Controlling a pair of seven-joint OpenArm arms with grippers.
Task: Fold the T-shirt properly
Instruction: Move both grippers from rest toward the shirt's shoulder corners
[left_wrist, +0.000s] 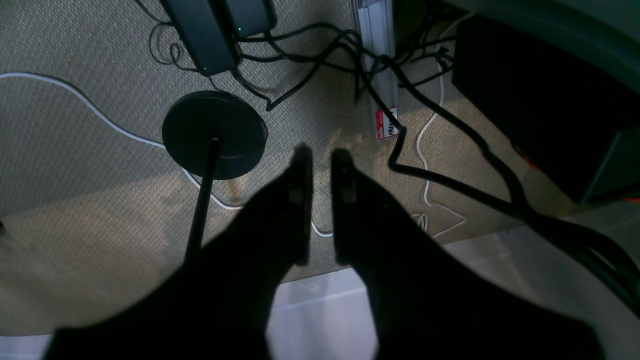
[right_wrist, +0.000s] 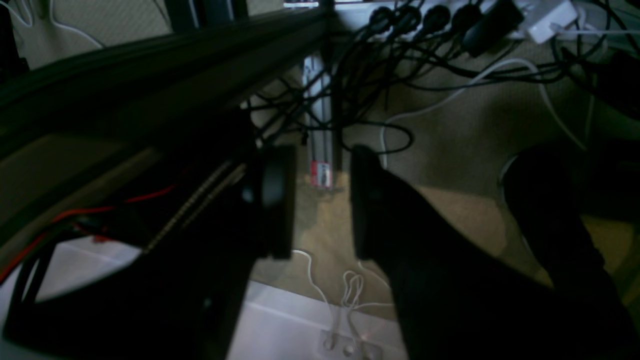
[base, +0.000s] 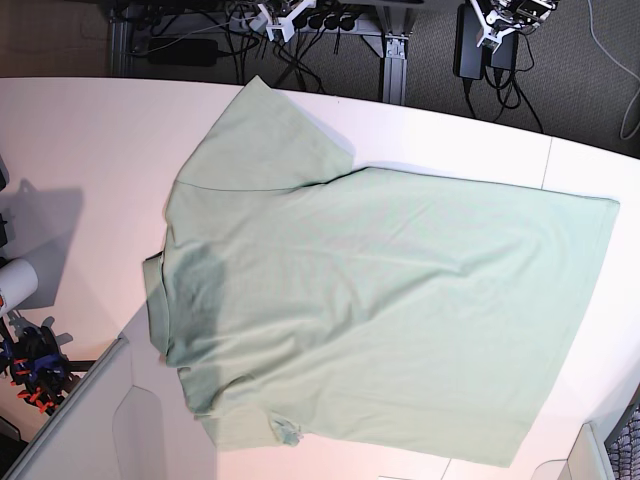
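Note:
The T-shirt (base: 380, 300) lies spread flat on the white table (base: 80, 130), pale mint-green, with the collar at the left (base: 152, 265), one sleeve toward the far edge (base: 255, 140) and the hem at the right. It shows in neither wrist view. My left gripper (left_wrist: 321, 155) hangs past the table's far edge over the carpet, its fingers a narrow gap apart and empty. My right gripper (right_wrist: 322, 155) is also beyond the edge over the floor, open wider and empty. In the base view both arms show only as white parts at the top, the left arm (base: 505, 20) and the right arm (base: 283, 15).
Below the wrist cameras are carpet, tangled cables, a black round stand base (left_wrist: 214, 134), an aluminium table leg (left_wrist: 377, 50) and a power strip (right_wrist: 450, 15). At the table's left stand a white object (base: 15, 285) and orange-black clamps (base: 35, 375).

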